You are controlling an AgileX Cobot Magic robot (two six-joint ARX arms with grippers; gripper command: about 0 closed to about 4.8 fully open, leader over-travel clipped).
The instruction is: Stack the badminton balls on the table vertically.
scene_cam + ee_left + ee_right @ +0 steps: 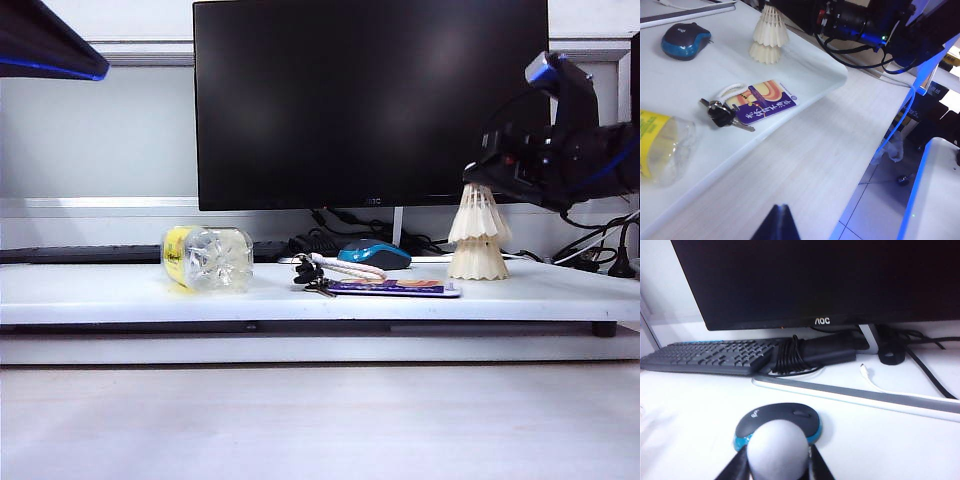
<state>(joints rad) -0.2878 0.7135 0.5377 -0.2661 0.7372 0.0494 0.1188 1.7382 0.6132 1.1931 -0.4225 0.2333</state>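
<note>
**Shuttlecocks stacked, right gripper on the top one**

The right gripper (777,465) has its fingers (735,467) half closed around the cork tip of the upper shuttlecock (479,215), which sits nested directly below it on the lower shuttlecock (478,260) on the white table (100,290). The left gripper (776,225) hangs well apart from the stack; it is shut and empty.

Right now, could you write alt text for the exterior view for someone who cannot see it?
On a white table, two badminton balls stand stacked cork-up at the right, the right gripper closed on the top one's cork. A clear bottle lies on its side at the left, keys and a card mid-table, before a black monitor.
</note>
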